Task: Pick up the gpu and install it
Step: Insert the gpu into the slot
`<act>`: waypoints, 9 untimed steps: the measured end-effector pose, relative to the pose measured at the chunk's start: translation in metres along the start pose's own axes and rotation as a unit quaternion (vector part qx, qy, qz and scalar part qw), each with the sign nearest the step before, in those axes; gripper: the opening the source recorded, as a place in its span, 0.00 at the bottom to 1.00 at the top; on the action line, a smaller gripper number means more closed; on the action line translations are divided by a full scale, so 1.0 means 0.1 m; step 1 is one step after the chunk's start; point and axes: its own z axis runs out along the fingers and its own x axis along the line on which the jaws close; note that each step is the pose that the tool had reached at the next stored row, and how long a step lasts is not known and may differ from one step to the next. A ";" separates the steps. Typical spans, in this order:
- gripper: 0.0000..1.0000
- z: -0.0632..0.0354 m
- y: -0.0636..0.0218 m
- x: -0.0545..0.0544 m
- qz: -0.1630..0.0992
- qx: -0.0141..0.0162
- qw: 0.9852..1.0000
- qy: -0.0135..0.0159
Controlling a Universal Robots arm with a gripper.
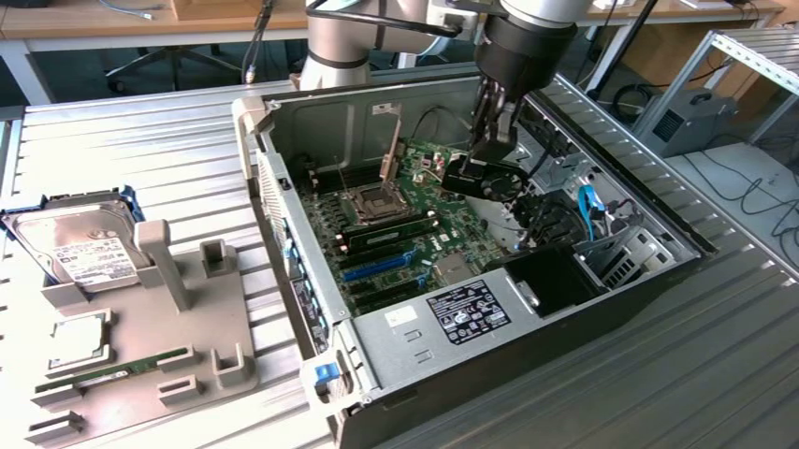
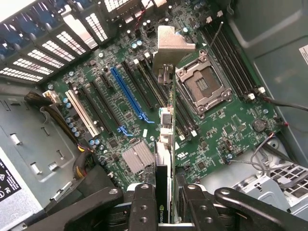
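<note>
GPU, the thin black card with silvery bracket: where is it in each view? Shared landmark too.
Exterior view: thin black GPU card in the gripper, above the green motherboard inside the open case.
Wrist view: the card edge-on between the gripper's fingers, silvery bracket towards the motherboard.
Shared landmark: square metal CPU socket.

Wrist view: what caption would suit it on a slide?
The gripper holds the gpu edge-on over the green motherboard and its slots.
</note>
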 end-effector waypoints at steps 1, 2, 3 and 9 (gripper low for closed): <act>0.26 0.000 0.000 0.00 -0.001 0.000 1.000 0.000; 0.26 0.000 0.000 0.00 -0.002 0.000 1.000 0.000; 0.26 0.000 0.000 0.00 -0.003 0.000 1.000 0.000; 0.26 0.000 0.000 0.00 -0.010 0.000 1.000 0.000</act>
